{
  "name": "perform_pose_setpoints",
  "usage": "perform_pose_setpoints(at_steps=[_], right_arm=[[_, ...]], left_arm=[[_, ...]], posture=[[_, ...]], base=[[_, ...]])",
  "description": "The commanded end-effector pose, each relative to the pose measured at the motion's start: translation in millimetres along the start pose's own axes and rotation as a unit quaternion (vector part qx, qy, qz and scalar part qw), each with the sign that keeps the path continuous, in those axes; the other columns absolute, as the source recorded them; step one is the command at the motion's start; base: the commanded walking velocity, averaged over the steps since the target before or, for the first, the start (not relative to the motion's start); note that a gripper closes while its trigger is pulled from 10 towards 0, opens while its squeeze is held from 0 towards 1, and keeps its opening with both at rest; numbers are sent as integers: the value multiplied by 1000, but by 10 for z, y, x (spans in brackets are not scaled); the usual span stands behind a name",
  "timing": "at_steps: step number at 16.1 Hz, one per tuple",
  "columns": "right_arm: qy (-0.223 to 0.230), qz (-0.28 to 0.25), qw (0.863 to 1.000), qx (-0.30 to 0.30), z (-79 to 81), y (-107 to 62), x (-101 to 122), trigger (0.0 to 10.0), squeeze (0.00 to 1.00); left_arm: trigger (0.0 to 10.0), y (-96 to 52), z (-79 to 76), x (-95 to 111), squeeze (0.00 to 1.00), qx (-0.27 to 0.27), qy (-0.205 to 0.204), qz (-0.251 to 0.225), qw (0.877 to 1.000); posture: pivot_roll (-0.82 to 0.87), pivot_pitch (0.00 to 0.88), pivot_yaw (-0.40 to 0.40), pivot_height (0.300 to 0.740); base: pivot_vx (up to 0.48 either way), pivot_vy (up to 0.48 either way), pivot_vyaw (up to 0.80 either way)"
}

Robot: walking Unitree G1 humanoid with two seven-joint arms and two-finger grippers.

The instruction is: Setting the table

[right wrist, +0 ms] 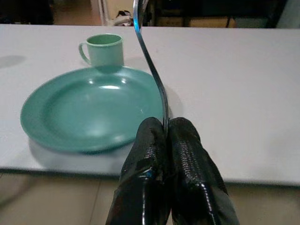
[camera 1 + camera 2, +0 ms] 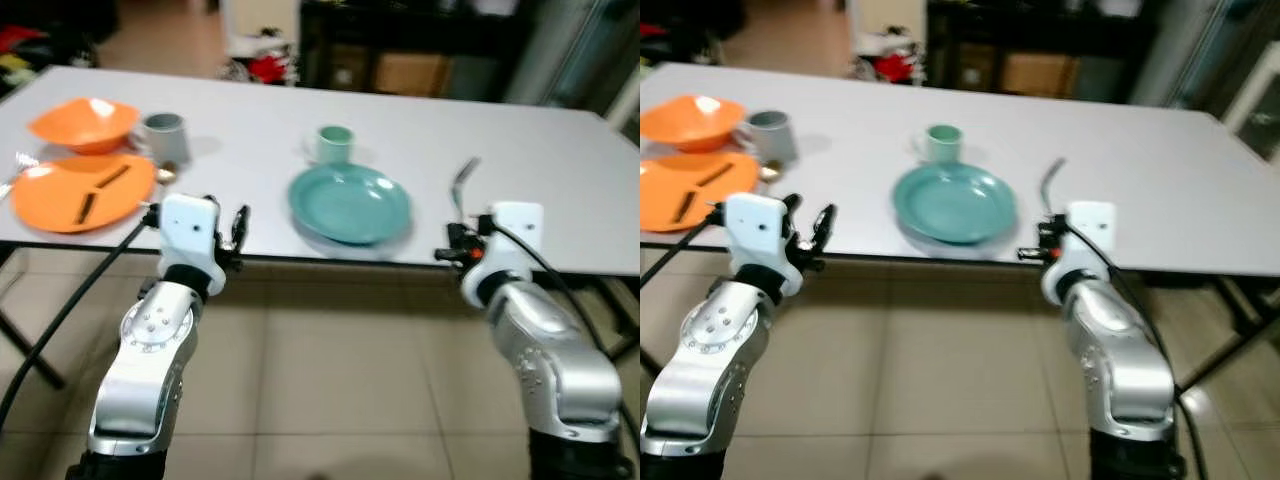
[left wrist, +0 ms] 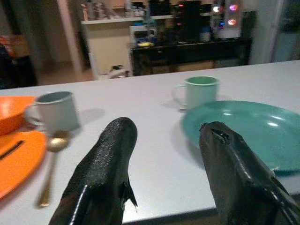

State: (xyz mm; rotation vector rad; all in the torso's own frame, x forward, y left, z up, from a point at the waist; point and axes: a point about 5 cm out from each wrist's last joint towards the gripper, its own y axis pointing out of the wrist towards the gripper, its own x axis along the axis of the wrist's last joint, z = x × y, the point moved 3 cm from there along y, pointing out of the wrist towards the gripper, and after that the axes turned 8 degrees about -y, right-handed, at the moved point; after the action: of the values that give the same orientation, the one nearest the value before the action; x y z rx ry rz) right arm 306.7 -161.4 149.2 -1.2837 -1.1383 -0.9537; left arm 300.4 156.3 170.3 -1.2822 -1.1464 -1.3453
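Observation:
A green plate (image 2: pixel 350 203) lies near the front edge of the white table (image 2: pixel 540 160), with a green mug (image 2: pixel 334 144) just behind it. My right gripper (image 1: pixel 165 127) hovers at the table's front edge, right of the plate. It is shut on the handle of a silver utensil (image 1: pixel 151 70) that stands upright and curves away over the table. My left gripper (image 3: pixel 164 136) is open and holds nothing. It sits at the front edge between the green plate (image 3: pixel 248 129) and an orange plate (image 2: pixel 85 192).
At the far left stand an orange bowl (image 2: pixel 85 122) and a grey mug (image 2: pixel 163 135), with a spoon (image 3: pixel 51 164) lying in front of the mug. Two dark sticks lie on the orange plate. Dark shelving (image 2: pixel 400 45) stands behind the table. Tiled floor is below.

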Motion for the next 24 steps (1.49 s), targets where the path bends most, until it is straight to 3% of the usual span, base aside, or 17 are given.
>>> perform_pose_setpoints(at_steps=[1,16,24], right_arm=[[2,-6,1000,16,80,11,43,10000,0],[-9,-40,999,7,95,56,153,10000,0],[-8,-43,999,-3,18,42,169,10000,0]], left_arm=[[10000,-7,72,10,0,11,6,0,1000],[10000,48,63,57,0,7,6,-7,1000],[10000,68,52,52,0,6,2,-8,1000]], posture=[[114,0,-62,740],[109,0,-57,740],[97,0,-48,740]], base=[[349,0,0],[348,0,0],[348,0,0]])
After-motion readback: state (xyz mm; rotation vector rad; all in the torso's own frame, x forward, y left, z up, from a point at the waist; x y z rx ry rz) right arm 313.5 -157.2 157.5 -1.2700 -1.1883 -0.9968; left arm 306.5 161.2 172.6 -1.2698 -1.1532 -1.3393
